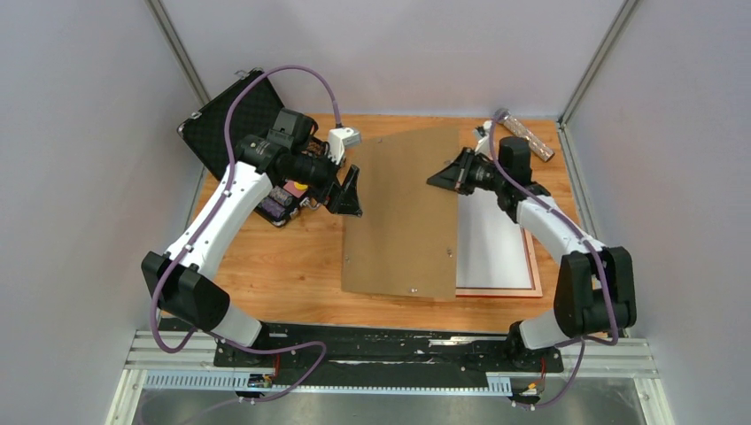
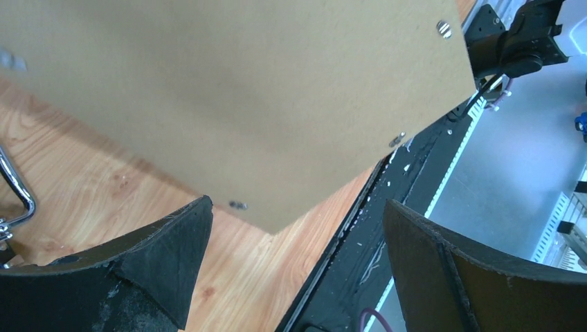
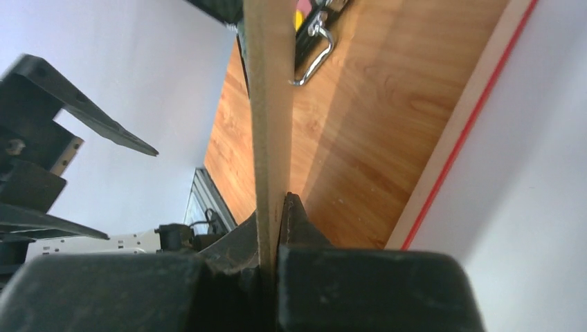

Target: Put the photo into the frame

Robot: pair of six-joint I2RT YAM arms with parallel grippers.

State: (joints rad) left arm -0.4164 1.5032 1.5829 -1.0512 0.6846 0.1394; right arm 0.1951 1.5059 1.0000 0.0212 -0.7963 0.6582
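The brown backing board [image 1: 407, 212] is tilted up over the middle of the table. My right gripper [image 1: 452, 177] is shut on its right edge, and the right wrist view shows the board edge-on [image 3: 268, 104] pinched between the jaws [image 3: 277, 207]. The frame [image 1: 496, 293] lies flat at the right, partly under the board, with a copper-pink rim and a red line along its edge [image 3: 457, 159]. A white sheet [image 1: 491, 243] fills it, apparently the photo's plain back; no printed side shows. My left gripper [image 1: 350, 190] hangs open beside the board's left edge, its jaws wide [image 2: 294, 221] with nothing between them.
A black foam-lined case [image 1: 235, 115] stands open at the back left, with small items [image 1: 283, 199] and a metal handle [image 2: 17, 187] by it. A white camera housing sits on the left wrist. A grey-brown bar [image 1: 529, 135] lies at the back right.
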